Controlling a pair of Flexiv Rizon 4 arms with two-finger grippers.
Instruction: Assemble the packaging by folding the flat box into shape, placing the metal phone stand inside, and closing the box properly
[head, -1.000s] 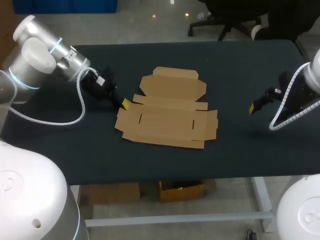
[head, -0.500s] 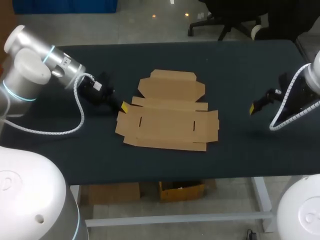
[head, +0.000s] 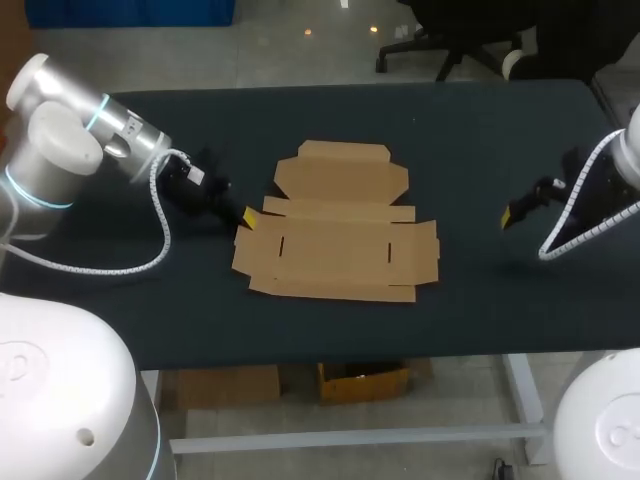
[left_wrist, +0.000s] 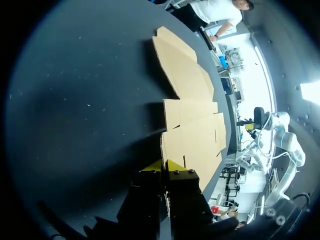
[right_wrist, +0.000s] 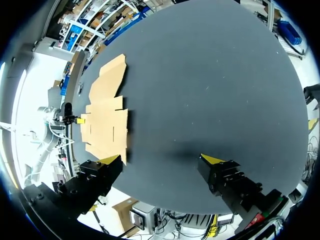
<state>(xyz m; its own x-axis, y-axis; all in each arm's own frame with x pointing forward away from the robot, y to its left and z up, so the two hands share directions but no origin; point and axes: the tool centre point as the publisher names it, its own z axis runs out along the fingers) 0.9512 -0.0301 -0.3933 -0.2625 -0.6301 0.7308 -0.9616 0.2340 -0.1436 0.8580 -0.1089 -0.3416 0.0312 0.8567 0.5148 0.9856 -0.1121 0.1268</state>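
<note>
Two grippers are flanking the work, and only one of them is anywhere near it. The flat box is lying unfolded at the middle of the table. Its long axis is running across the table from the robot's left to its right, and its lid panel is pointing toward the far edge. No panel is standing up yet, so folding is judged to be at its very start. The metal phone stand is not showing in any view.

The left gripper is sitting low at the box's left end, with its yellow tips touching the far corner of the card's left side flap. In the left wrist view those tips are pressing together with no gap showing, and the card is spreading out directly ahead of them. Whether a sliver of its edge is caught between them is not clear.

The right gripper is hanging well apart from the box's right end with its fingers spread wide, holding nothing. In its wrist view the box is lying off to the left.

The left arm is therefore the nearer one. Any lift or crease is likely depending on it working inward from the left end, along the long axis.
</note>
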